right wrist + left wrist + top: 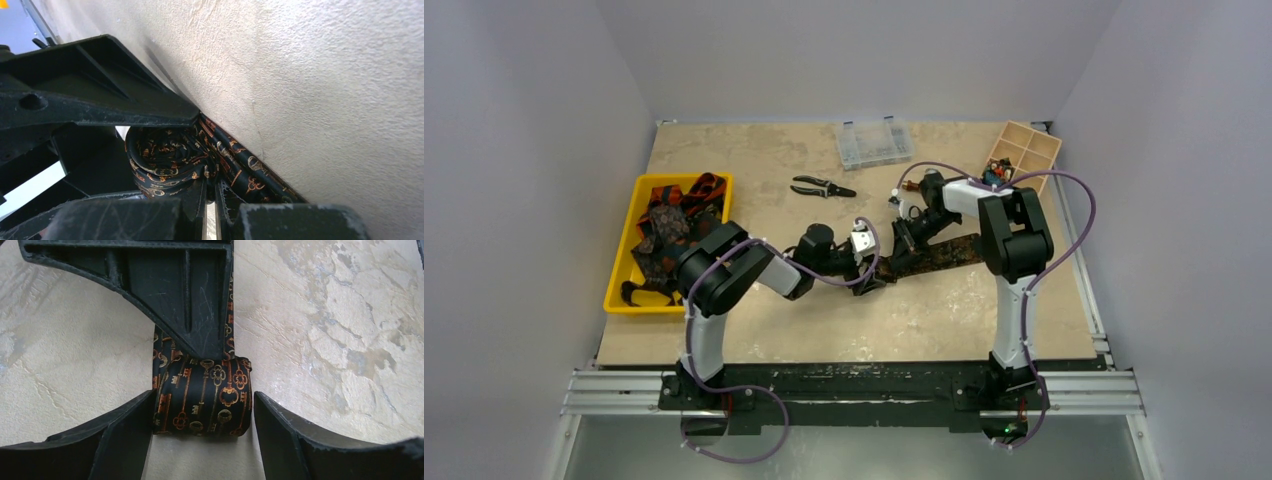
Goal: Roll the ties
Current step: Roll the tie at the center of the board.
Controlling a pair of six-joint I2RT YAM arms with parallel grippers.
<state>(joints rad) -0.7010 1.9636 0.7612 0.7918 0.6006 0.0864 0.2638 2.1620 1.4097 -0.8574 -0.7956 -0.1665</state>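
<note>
The left gripper [202, 402] stands open, its fingers flanking the roll [160, 165] begun in the key-patterned tie [944, 252]. The right gripper [210, 195] is clenched shut, its tip at the roll's back. To roll well, I'd pin the coil and square its edges before turning it along the table [325, 340].

Tie [944, 253]: rolled end lost under the jaws from above; tail cut off at right-wrist frame bottom. Heaped ties [669, 225] in yellow bin [646, 188]: count unclear. Wooden tray [1028, 150] contents too small.
</note>
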